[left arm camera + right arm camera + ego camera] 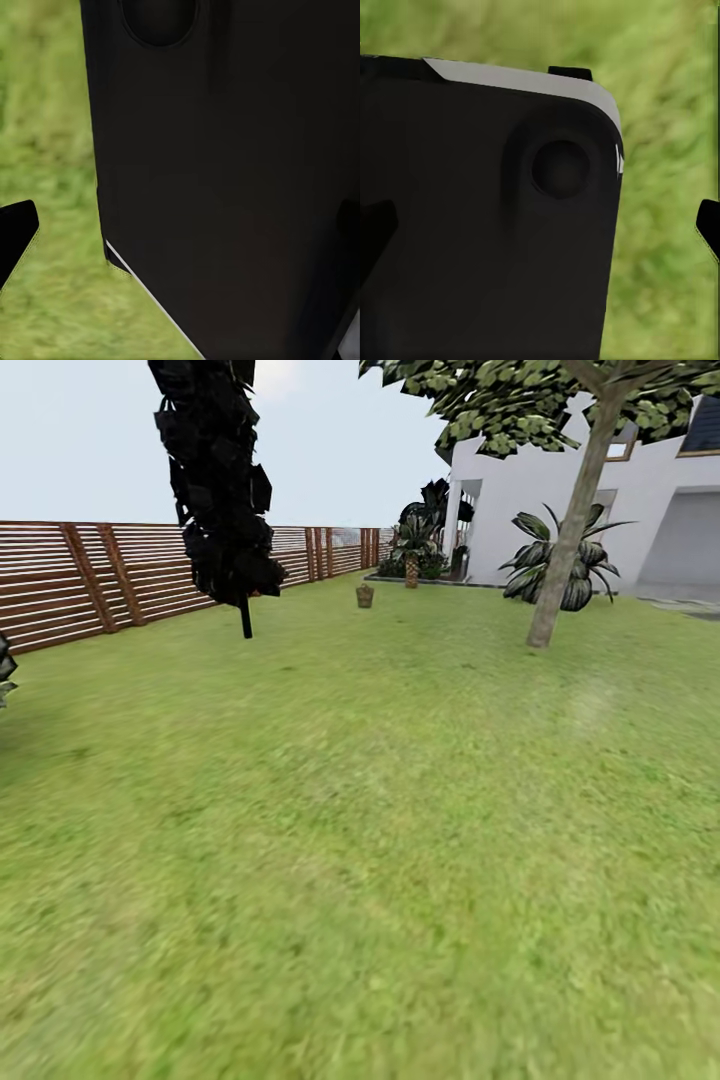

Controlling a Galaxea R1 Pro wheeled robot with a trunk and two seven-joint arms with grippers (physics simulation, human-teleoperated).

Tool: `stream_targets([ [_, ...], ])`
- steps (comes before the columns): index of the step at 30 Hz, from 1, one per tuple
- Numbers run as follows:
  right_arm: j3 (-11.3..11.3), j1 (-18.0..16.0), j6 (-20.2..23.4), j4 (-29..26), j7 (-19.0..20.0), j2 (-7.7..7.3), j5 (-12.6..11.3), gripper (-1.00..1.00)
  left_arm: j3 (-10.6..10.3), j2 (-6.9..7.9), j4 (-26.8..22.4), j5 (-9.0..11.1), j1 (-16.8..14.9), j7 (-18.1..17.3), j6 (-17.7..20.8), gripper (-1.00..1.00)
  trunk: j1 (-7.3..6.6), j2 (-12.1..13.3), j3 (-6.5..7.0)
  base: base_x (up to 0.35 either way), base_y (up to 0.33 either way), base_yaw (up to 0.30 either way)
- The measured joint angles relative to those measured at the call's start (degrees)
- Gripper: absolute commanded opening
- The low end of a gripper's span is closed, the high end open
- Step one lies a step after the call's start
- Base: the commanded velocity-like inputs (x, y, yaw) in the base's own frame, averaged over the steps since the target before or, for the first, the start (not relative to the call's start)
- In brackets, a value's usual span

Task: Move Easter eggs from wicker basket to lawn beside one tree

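Wicker basket (365, 596) tiny, far across lawn (360, 840), contents indiscernible.

black robot body (225, 187) close up | lawn (45, 150) behind | possibly fingertip (15, 232)

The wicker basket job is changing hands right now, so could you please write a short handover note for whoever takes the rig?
Grippers: in both wrist views, dark fingers show at the picture edges over grass, with a black robot body panel in front; I cannot tell whether either is open or shut, and nothing is seen held.
Things: the wicker basket stands far off on the lawn, near the wooden fence. The pale-trunked tree stands to its right, nearer the white house. The eggs are too far away to see.
Done: nothing visible yet.
Left: drive to the basket, take out all three eggs, lay them by one tree.
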Motion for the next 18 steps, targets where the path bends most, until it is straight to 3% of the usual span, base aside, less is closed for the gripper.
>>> stream_targets([
  [18,0.0,0.0,0.0,0.0,0.0,-0.07,0.0,1.0,0.0,0.0,0.0,0.0,0.0,0.0,0.0,1.0,0.0,0.0,0.0,0.339,0.0,0.0],
])
